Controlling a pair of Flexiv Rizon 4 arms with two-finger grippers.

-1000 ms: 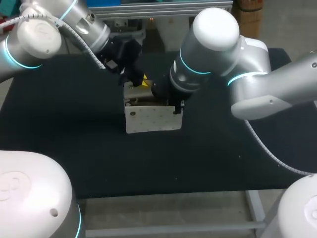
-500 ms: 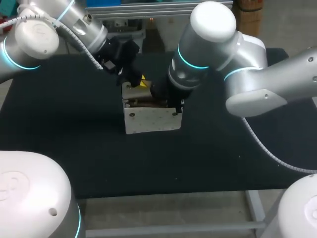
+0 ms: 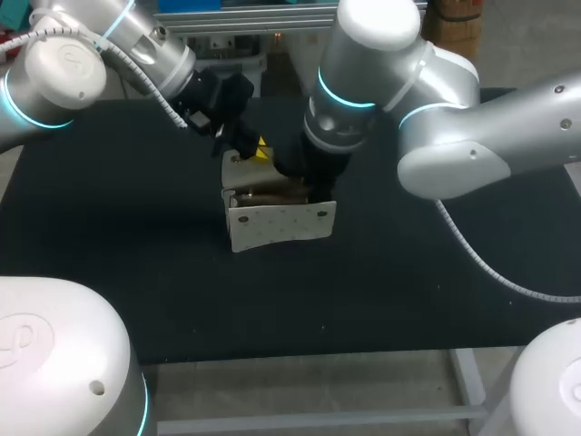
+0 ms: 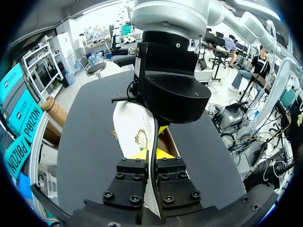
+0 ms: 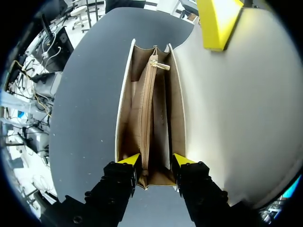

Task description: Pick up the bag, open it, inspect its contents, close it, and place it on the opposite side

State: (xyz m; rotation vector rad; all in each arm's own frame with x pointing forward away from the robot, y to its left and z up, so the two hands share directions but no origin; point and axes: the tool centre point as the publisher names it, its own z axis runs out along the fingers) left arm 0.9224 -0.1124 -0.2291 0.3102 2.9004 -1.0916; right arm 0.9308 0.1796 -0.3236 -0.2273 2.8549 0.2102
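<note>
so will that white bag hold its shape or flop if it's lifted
Probably semi-stiff: the bag stands upright with its mouth open, though its front panel bows a little. The flap, pinched by the left gripper, looks bendier, so it may hinge there. Its compartments look empty in the right wrist view, so likely light.

No writing, number or sign can be read on the bag (image 3: 280, 225). Its pale front carries only a scatter of small dots. The dark table (image 3: 136, 272) bears no legible mark either.
</note>
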